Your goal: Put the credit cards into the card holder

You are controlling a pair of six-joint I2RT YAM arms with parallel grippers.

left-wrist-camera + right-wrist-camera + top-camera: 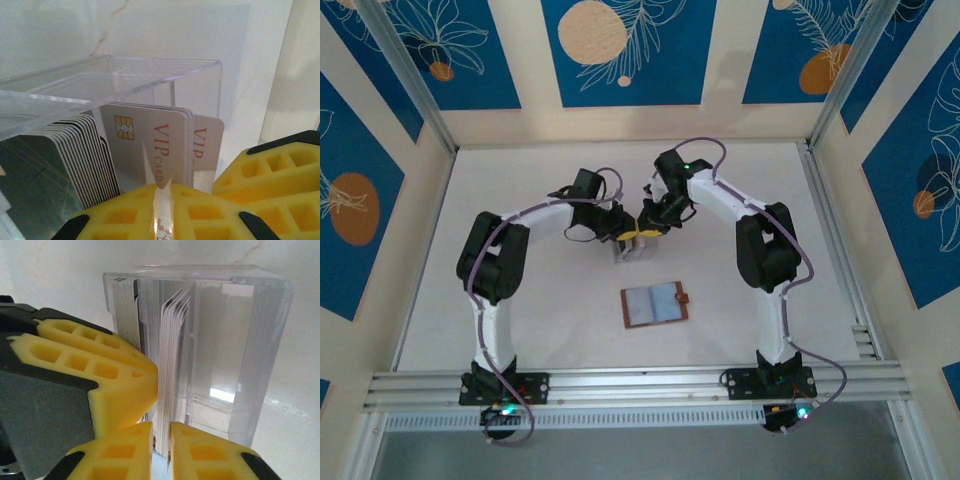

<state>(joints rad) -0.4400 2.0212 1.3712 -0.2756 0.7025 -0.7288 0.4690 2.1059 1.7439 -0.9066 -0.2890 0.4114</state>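
Observation:
The credit cards (172, 355) stand on edge in a clear slotted stand (631, 248) at mid-table. My right gripper (161, 437) is shut on the near edge of one white stack, a pad on each side. Several of these cards (145, 145) read "VIP CARD" in red and carry a gold chip. My left gripper (164, 205) is shut on a thin clear wall of the stand (125, 75). Seen from above, the left gripper (619, 232) and right gripper (651, 226) meet over the stand. The card holder (655, 303), a brown wallet, lies open on the table in front, bluish pockets up.
A second pack of dark striped cards (85, 160) fills the stand's neighbouring slot. The two grippers crowd each other: a left finger (95, 360) presses close beside my right jaws. White tabletop (520, 300) lies around the wallet, with walls on three sides.

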